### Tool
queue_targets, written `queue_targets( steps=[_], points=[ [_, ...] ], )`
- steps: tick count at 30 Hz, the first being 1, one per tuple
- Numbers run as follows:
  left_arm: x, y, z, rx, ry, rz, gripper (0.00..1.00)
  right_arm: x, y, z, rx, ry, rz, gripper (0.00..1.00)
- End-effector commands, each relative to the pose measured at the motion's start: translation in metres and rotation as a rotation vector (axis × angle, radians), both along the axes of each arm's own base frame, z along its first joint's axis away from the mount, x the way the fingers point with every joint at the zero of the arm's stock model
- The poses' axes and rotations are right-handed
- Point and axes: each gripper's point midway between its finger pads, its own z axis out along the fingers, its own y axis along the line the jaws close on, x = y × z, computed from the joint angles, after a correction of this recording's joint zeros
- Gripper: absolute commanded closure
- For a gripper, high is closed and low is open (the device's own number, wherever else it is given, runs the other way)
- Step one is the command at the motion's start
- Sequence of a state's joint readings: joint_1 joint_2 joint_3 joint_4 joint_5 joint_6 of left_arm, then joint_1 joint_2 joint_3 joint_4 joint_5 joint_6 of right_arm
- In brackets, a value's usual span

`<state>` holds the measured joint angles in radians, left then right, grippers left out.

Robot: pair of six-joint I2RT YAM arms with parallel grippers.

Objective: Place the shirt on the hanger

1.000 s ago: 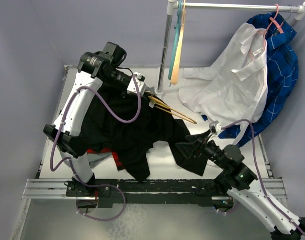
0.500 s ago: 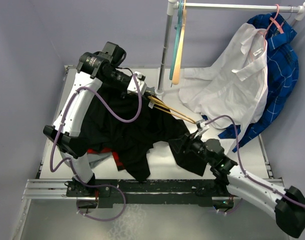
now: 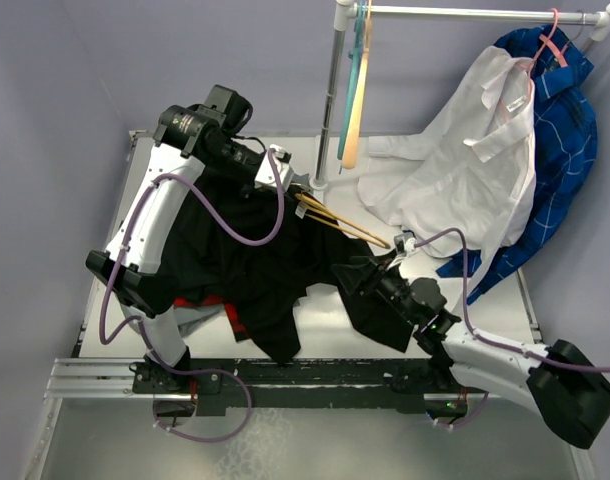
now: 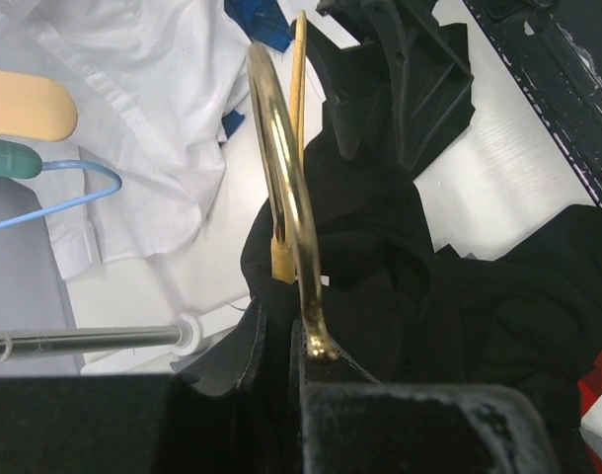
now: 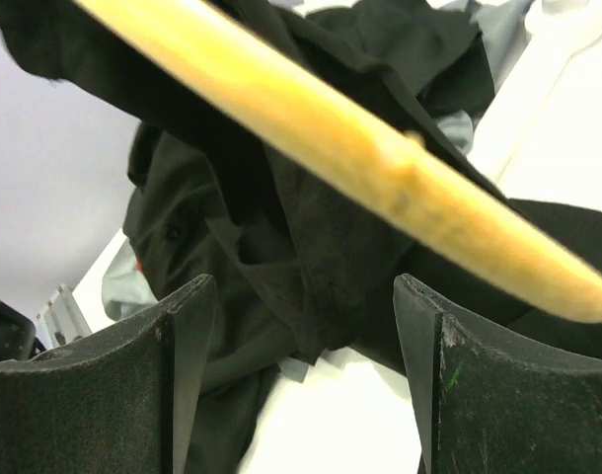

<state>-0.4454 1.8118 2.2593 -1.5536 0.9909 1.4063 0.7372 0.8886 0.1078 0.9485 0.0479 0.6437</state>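
**Hanger clamped, shirt heaped below, right jaws empty**

My left gripper (image 4: 281, 341) is closed tight on the hanger (image 3: 347, 226) near its hook end. It holds the hanger out across the middle of the overhead frame, far tip pointing right. The shirt (image 3: 270, 270) lies heaped in the centre and left of that frame. It is draped under the left arm and spills toward the lower edge of the table (image 3: 323, 318).

In the left wrist view, black cloth bunches round the hanger's base; whether a shoulder is actually threaded on, I can't tell. My right gripper (image 5: 301, 385) stands wide apart with nothing in it. The hanger's bar crosses above it and a fold of shirt hangs just ahead.

The cloth looks thin, limp and light, so I expect it to sag and slide off the slick bar. I'd pinch at the collar or a shoulder seam, not loose fabric.
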Motion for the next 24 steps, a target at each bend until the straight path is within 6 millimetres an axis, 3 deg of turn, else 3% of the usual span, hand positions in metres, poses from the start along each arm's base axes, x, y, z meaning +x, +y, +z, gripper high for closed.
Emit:
queue_targets(
  steps=[1, 4, 7, 14, 19, 21, 24],
  points=[
    [-0.005, -0.002, 0.021, -0.060, -0.046, -0.021, 1.00, 0.004, 0.005, 0.009, 0.050, -0.032, -0.021, 0.25],
    [-0.004, -0.004, 0.023, -0.067, -0.041, -0.021, 1.00, 0.005, 0.005, -0.003, 0.043, -0.020, -0.043, 0.25],
    [-0.003, -0.004, 0.023, -0.068, -0.034, -0.019, 1.00, 0.006, 0.004, -0.002, 0.062, -0.035, -0.061, 0.26],
    [-0.004, -0.004, 0.021, -0.064, -0.030, -0.017, 1.00, 0.011, 0.011, 0.011, 0.080, -0.067, -0.066, 0.41],
    [-0.005, -0.005, 0.023, -0.072, -0.029, -0.020, 1.00, 0.017, 0.022, 0.000, 0.050, -0.050, -0.066, 0.44],
    [-0.004, -0.005, 0.023, -0.072, -0.025, -0.019, 1.00, 0.018, 0.025, -0.009, 0.038, -0.036, -0.068, 0.54],
    [-0.003, -0.004, 0.023, -0.066, -0.033, -0.013, 1.00, 0.017, 0.026, -0.015, 0.045, -0.030, -0.061, 0.87]
  ],
)
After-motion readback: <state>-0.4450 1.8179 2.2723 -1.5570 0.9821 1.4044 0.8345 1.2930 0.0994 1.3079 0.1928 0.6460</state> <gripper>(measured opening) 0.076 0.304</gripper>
